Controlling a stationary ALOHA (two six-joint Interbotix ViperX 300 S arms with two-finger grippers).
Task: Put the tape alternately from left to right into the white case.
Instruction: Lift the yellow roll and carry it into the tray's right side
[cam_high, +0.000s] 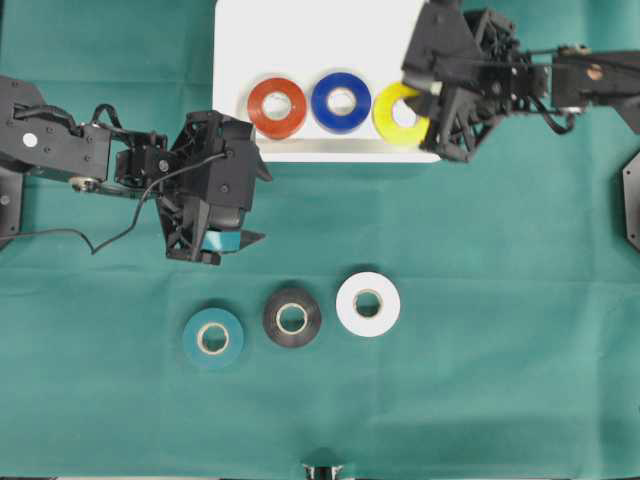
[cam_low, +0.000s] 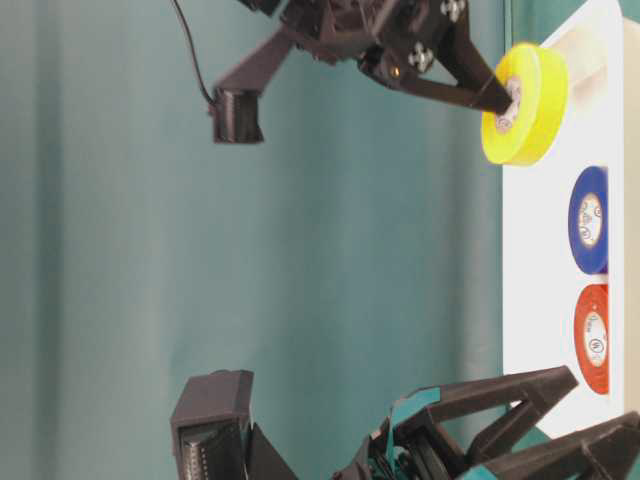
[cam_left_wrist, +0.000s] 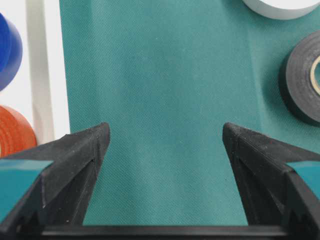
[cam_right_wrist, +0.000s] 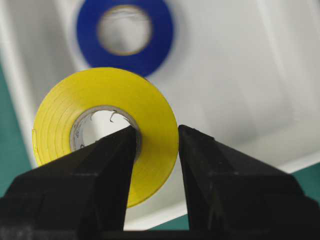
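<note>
Yellow roll (cam_high: 398, 113) pinched through its wall by the right gripper (cam_high: 432, 97), hanging above the white case (cam_high: 300, 40).

One finger sits inside the pale core, the other outside; the roll is a glossy ring, tilted, clear of the case floor in the table-level view. Orange-red roll (cam_high: 277, 107) and blue roll (cam_high: 341, 102) lie flat side by side in the case. Teal (cam_high: 213, 338), black (cam_high: 292, 317) and white (cam_high: 368, 303) rolls lie in a row on the green cloth (cam_high: 500, 330). Left gripper (cam_high: 232, 243) hovers over cloth, jaws spread wide, nothing between them.
</note>
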